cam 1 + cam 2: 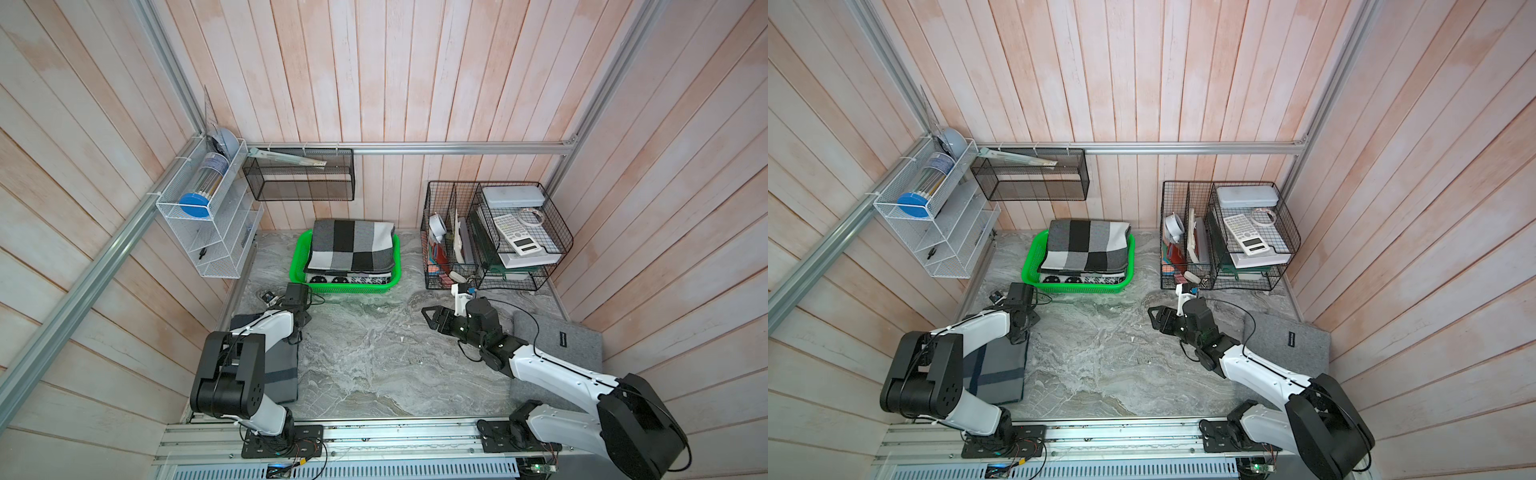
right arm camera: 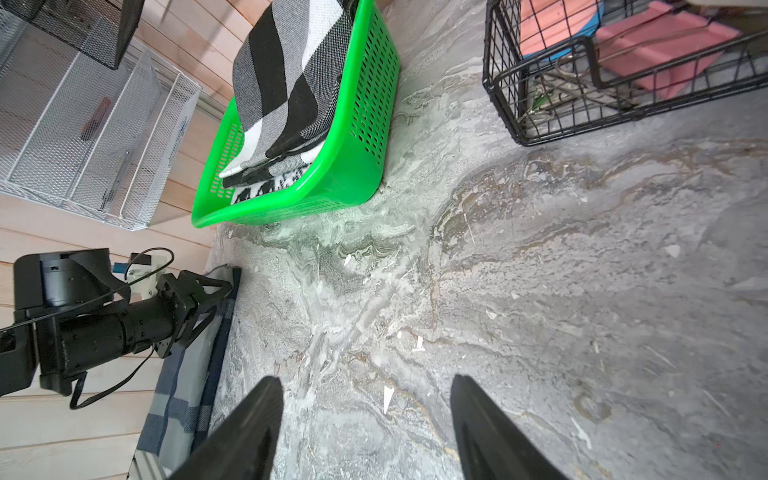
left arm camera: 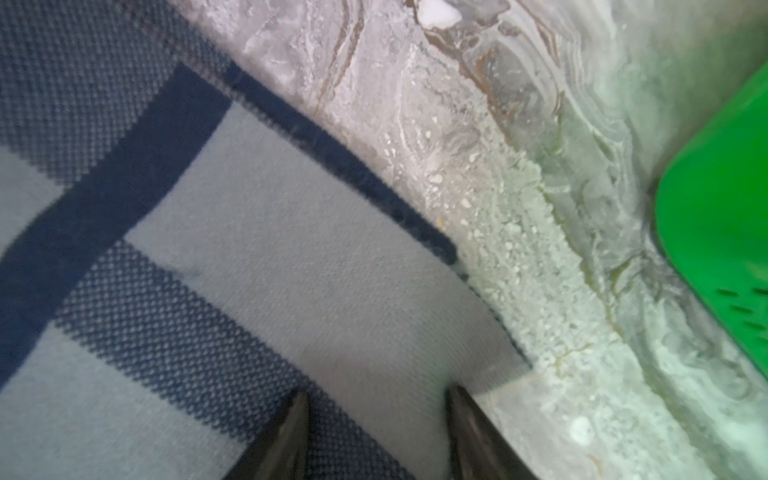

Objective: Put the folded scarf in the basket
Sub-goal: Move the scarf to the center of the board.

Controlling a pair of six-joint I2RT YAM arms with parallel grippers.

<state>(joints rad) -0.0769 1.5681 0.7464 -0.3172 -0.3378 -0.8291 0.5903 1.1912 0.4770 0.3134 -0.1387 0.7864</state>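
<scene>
Left gripper (image 3: 376, 392) sits low over the corner of the folded blue-grey scarf (image 3: 291, 257) nearest the green basket (image 1: 297, 266). Jaws part-way apart: one fingertip on the fabric, one at its edge, nothing lifted. Scarf lies flat at the left side of the marble table (image 1: 374, 353), outside the basket, which holds a black-and-white checked scarf (image 1: 351, 245). Right gripper (image 2: 365, 379) hangs part open over the marble, empty.

Soft, even light; both top views bow at the edges; left wrist view blurs the basket (image 3: 719, 216).
</scene>
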